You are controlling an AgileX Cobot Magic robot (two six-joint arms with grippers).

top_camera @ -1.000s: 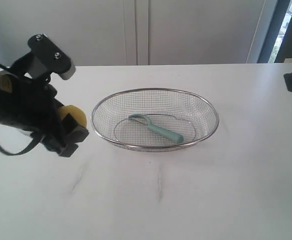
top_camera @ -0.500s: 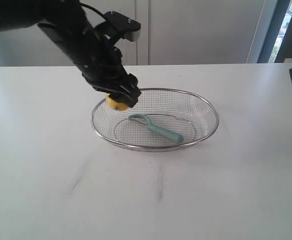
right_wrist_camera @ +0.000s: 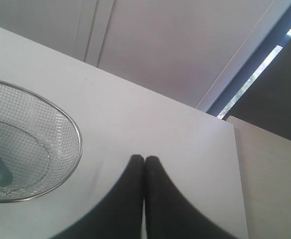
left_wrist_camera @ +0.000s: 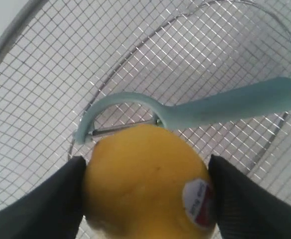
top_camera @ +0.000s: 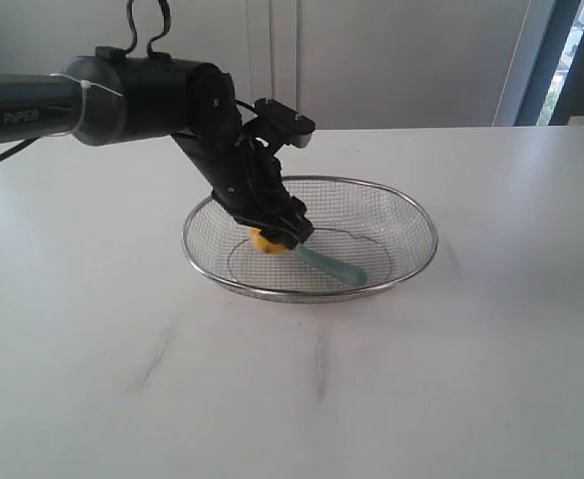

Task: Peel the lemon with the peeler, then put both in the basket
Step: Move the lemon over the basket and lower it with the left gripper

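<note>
The wire-mesh basket [top_camera: 411,215] stands in the middle of the white table. Inside it lies the pale teal peeler [top_camera: 333,266], handle toward the right. My left gripper [top_camera: 277,232] reaches down into the basket's left half, shut on the yellow lemon [top_camera: 264,241]. In the left wrist view the lemon [left_wrist_camera: 145,181], sticker showing, fills the gap between both black fingers [left_wrist_camera: 46,204], just above the peeler's head [left_wrist_camera: 120,107] and the basket mesh [left_wrist_camera: 46,84]. My right gripper [right_wrist_camera: 145,160] hangs shut and empty over bare table, right of the basket rim [right_wrist_camera: 70,124].
The table's right edge [right_wrist_camera: 237,174] runs near my right gripper. A pale wall and a dark window frame [top_camera: 546,60] stand behind the table.
My left arm has swung from the table's left side over the basket rim and lowered the lemon into the basket beside the peeler's head. The peeler and right arm stayed put.
</note>
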